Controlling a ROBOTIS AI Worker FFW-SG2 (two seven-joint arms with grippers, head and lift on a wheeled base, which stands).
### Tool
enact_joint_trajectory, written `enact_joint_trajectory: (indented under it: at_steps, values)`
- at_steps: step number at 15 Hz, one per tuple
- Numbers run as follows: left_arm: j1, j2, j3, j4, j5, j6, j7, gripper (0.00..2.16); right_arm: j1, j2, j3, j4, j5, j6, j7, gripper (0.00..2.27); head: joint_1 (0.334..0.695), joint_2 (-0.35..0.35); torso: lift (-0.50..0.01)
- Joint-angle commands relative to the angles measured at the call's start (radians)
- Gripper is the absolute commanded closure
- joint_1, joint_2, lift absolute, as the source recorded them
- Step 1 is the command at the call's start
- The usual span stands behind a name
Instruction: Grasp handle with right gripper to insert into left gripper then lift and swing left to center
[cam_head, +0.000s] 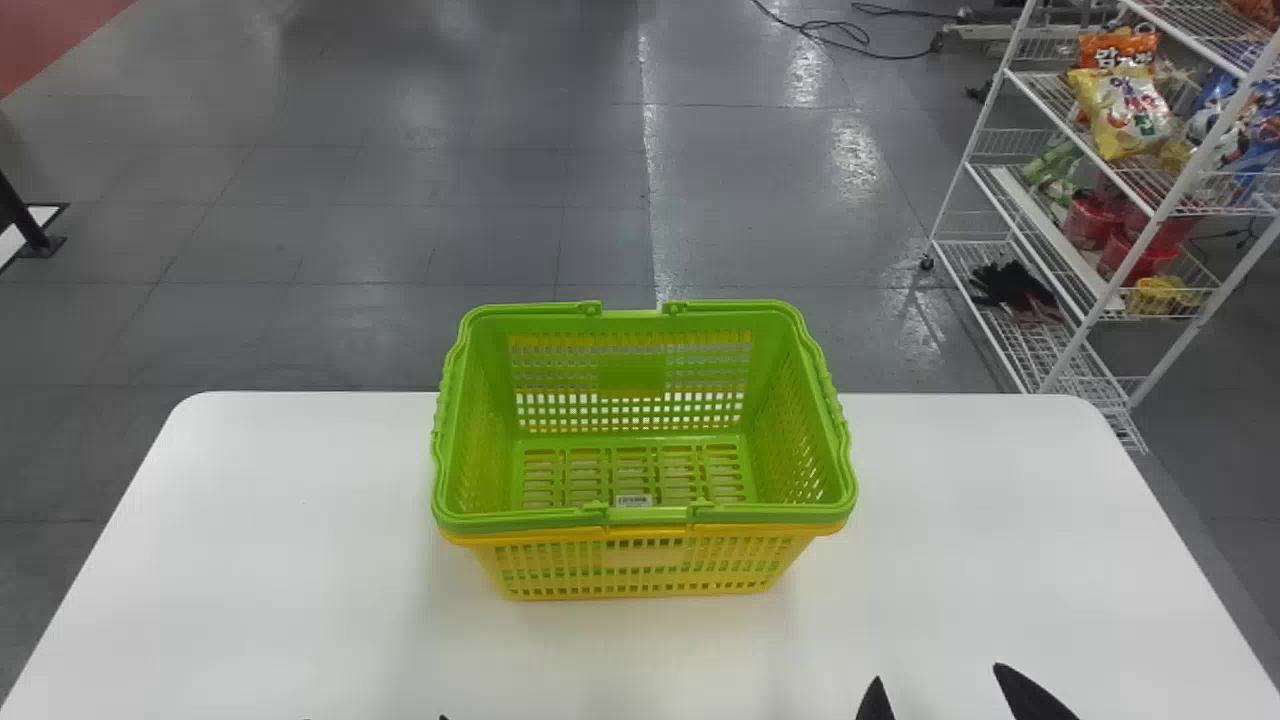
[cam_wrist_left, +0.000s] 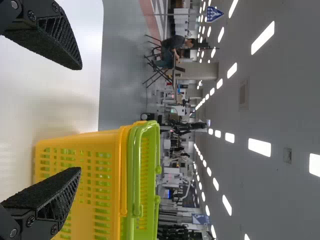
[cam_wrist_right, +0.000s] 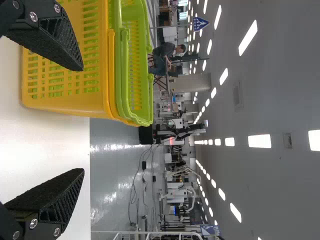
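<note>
Must reach forward and leftward from the wide-parted right gripper (cam_head: 947, 692) to the slim green handle (cam_head: 650, 516), folded down crosswise.
With left gripper (cam_wrist_left: 80, 118) likewise parted; past smooth white tabletop (cam_head: 300, 520), to latticed yellow basket (cam_head: 640, 582) around nested green basket (cam_head: 790, 430); beyond, glossy floor (cam_head: 400, 200), wire rack (cam_head: 1090, 290).
</note>
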Motion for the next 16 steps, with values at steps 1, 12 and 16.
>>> enact_joint_trajectory:
  at_steps: [1, 12, 16]
  values:
    - [0.001, 0.0, 0.0, 0.0, 0.001, -0.009, 0.004, 0.09, -0.001, 0.0, 0.002, 0.003, 0.0, 0.0, 0.0, 0.08, 0.695, -0.031, -0.093]
    - [0.005, -0.001, -0.003, 0.0, -0.01, -0.056, 0.027, 0.05, -0.001, 0.001, 0.002, 0.006, 0.0, -0.003, 0.0, 0.08, 0.695, -0.028, -0.093]
    - [0.005, -0.006, 0.008, -0.003, -0.011, -0.077, 0.027, 0.05, -0.001, 0.0, 0.002, 0.004, 0.0, -0.003, 0.0, 0.08, 0.695, -0.025, -0.093]
